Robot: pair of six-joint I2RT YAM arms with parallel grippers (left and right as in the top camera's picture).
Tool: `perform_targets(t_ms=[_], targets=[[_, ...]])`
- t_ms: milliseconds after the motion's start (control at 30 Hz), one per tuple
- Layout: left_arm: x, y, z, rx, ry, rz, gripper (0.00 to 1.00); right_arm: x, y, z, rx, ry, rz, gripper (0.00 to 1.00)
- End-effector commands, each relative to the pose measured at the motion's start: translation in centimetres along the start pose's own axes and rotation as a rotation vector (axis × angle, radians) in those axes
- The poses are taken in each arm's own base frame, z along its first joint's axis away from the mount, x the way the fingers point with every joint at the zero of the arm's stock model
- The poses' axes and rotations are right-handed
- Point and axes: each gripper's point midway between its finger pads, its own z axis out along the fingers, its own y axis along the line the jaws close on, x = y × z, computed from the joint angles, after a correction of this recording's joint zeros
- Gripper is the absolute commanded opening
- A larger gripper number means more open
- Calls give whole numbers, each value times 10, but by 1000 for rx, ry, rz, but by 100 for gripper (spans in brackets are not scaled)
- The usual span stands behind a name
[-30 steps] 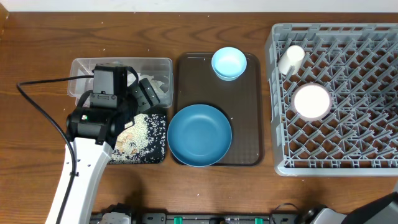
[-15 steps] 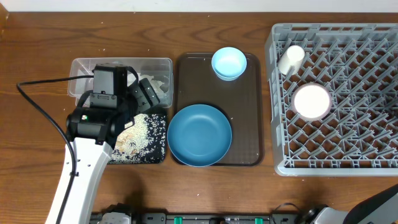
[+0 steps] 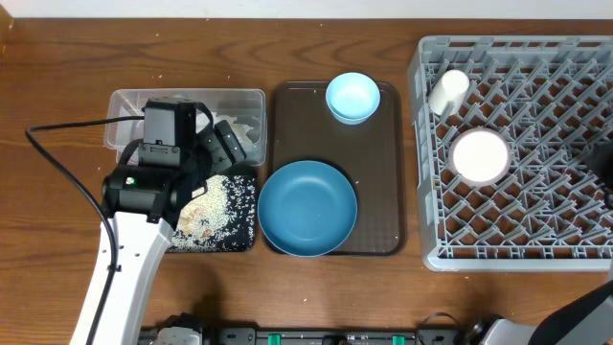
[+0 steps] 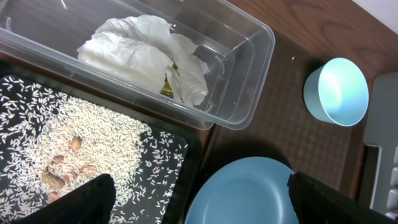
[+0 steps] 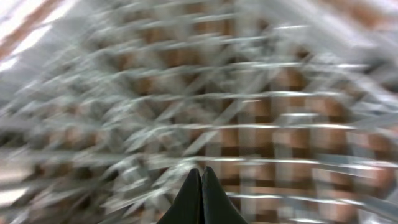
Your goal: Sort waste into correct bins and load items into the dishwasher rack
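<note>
1. Waste side looks basically done to me. The crumpled tissue [image 4: 146, 53] sits in the clear tub [image 4: 249, 74], upper left of the left wrist view. The little yellow-green wrapper [image 4: 169, 87] is tucked right against the tissue.
2. The rice [image 4: 87, 140] is spread over the black tray [image 4: 189, 163], which lies just below the tub. There are a few brownish bits mixed in, and I can't tell what they are.
3. The dishwasher rack [image 3: 546, 105] fills the right of the overhead frame and already has two things in it. The white cup [image 3: 447, 91] lies on its side at the rack's upper left corner, and the white bowl [image 3: 480, 155] sits just below it.
4. What's left: the big blue bowl [image 3: 306, 208] is on the lower half of the brown serving tray [image 3: 378, 163], centre frame. The small light-blue bowl [image 3: 352, 97] is at the tray's top edge. Both look empty. I don't see the chopsticks in any view, so no idea on those.
5. The left gripper [image 4: 199, 202] is spread wide with nothing in it, and it hangs over where the black tray meets the big blue bowl.
6. The right gripper [image 5: 201, 186] has its fingertips pressed together with nothing between them. It's above the rack lattice, and that view is badly smeared.
7. My guess is it's well past halfway. The two blue bowls need to go into the rack, plus the chopsticks if they're around somewhere.
</note>
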Motion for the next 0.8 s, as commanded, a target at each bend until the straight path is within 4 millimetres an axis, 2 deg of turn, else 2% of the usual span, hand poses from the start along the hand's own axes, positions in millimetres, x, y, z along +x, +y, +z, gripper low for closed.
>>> perform_targets(t_ms=[0,100,200,300,467,567,700,767], targets=[[-9,-1,-7,-2,-36,0,91,19,82,-20,-297,55,-114,1],[-9,-1,-7,-2,-36,0,91,59,128,-29,-420,177,-183,1],[-9,-1,-7,-2,-36,0,91,94,147,-30,-372,254,-279,1],[-9,-1,-7,-2,-36,0,91,113,171,-34,-382,243,-441,1],[-9,-1,-7,-2,-36,0,91,112,179,-32,-288,174,-515,1],[-9,-1,-7,-1,-36,0,91,118,192,-39,-379,192,-531,1],[-9,-1,-7,-2,-36,0,91,126,221,-75,-614,195,-612,1],[-9,-1,-7,-2,-36,0,91,122,224,-91,-647,162,-617,1]])
